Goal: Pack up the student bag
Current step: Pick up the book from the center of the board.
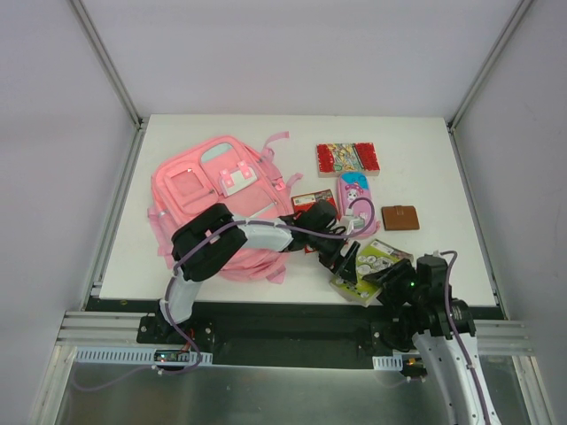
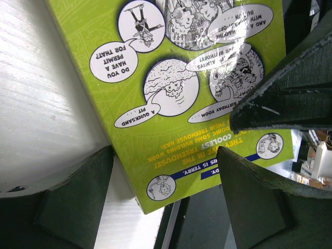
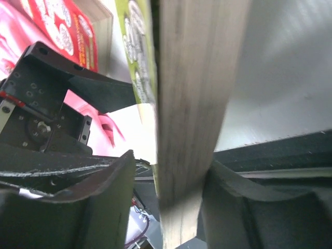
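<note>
straddled by the fingers of the right gripper [image 3: 171, 171], the page edge of a lime-green cartoon-printed book [image 3: 192, 104] stands nearest; whether that pincer is clamped cannot be told. the large pink fabric student bag [image 1: 217, 199] lies flat on the white table [image 1: 425, 150], left of the book. the left gripper [image 2: 163, 181] hovers wide open over the book cover. step in hand: securing the book. next: firm grip, then lift toward the bag.

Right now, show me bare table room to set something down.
Free: the far strip of the white table behind the pink fabric backpack; the right edge beyond the flat brown wallet. Crowded: between backpack and wallet, around the green comic book.
</note>
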You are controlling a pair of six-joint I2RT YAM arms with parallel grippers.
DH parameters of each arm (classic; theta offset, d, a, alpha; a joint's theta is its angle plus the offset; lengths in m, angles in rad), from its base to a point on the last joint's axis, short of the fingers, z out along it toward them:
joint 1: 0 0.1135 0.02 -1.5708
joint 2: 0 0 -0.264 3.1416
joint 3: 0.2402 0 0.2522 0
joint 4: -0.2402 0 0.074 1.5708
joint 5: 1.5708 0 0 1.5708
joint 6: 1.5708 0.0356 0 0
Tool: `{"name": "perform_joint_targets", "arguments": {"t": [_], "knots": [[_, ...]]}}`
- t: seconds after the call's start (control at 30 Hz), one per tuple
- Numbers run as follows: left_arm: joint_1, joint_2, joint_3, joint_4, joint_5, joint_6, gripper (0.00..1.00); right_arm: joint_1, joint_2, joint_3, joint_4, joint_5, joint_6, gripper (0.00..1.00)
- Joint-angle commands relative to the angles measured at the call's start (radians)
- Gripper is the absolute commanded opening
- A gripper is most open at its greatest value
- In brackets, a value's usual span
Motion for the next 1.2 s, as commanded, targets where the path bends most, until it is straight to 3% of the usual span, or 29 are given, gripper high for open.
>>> {"name": "perform_joint_targets", "arguments": {"t": [0.0, 0.07, 0.23, 0.37, 0.53, 0.6, 0.63, 0.7, 0.93, 1.07, 1.17], "knots": [[-0.047, -0.053, -0.006, -0.019, 0.045, -0.002, 0.79, 0.000, 0.050, 0.118, -0.053, 0.078, -0.082, 0.45], [-0.041, -0.072, -0.016, -0.034, 0.011, -0.003, 0.78, -0.002, 0.078, 0.178, -0.108, 0.134, -0.122, 0.41], [0.011, -0.138, -0.010, -0.082, -0.033, 0.027, 0.80, 0.000, 0.109, 0.223, -0.102, 0.171, -0.168, 0.10], [0.057, -0.212, -0.008, -0.114, -0.053, 0.050, 0.83, 0.000, 0.123, 0.194, -0.075, 0.148, -0.160, 0.01], [0.085, -0.249, 0.006, -0.192, -0.065, 0.091, 0.82, -0.002, 0.121, 0.198, -0.033, 0.148, -0.165, 0.01], [0.088, -0.315, 0.004, -0.237, -0.165, 0.122, 0.89, -0.002, 0.127, 0.221, -0.030, 0.154, -0.177, 0.01], [0.090, -0.338, 0.013, -0.296, -0.205, 0.159, 0.99, -0.002, 0.130, 0.227, -0.010, 0.152, -0.183, 0.01], [0.088, -0.401, 0.020, -0.353, -0.353, 0.193, 0.99, 0.000, 0.139, 0.253, 0.022, 0.146, -0.200, 0.01], [0.097, -0.622, -0.109, -0.453, -0.659, 0.202, 0.99, -0.002, 0.239, 0.375, 0.100, 0.138, -0.277, 0.01], [0.102, -0.717, -0.167, -0.521, -0.789, 0.184, 0.99, -0.002, 0.273, 0.412, 0.134, 0.140, -0.304, 0.01], [0.102, -0.714, -0.191, -0.541, -0.809, 0.231, 0.99, -0.002, 0.311, 0.419, 0.162, 0.128, -0.318, 0.01]]}}
